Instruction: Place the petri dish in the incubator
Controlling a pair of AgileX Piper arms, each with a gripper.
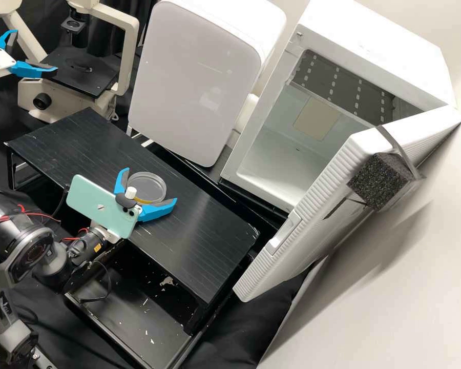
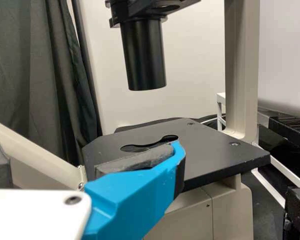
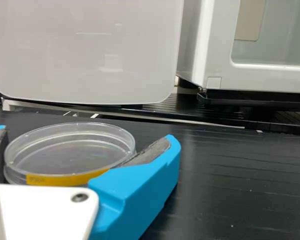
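In the high view, our right gripper's [image 1: 150,185] parted fingers flank the petri dish [image 1: 147,187] on the surface [image 1: 202,225], left of centre; our left gripper [image 1: 35,51], upper left, has its fingers spread.

My bright blue plastic fingers [image 1: 158,211]: dark grey pads [image 3: 152,151]. Clear round plastic petri dish [image 3: 70,152]: yellow band [image 3: 60,179]. White incubator door [image 1: 325,187]: ribbed edge.

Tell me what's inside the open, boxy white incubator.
Inside the incubator, a beige square panel and a dark grey slotted panel show. The ribbed white door covers part of the interior.
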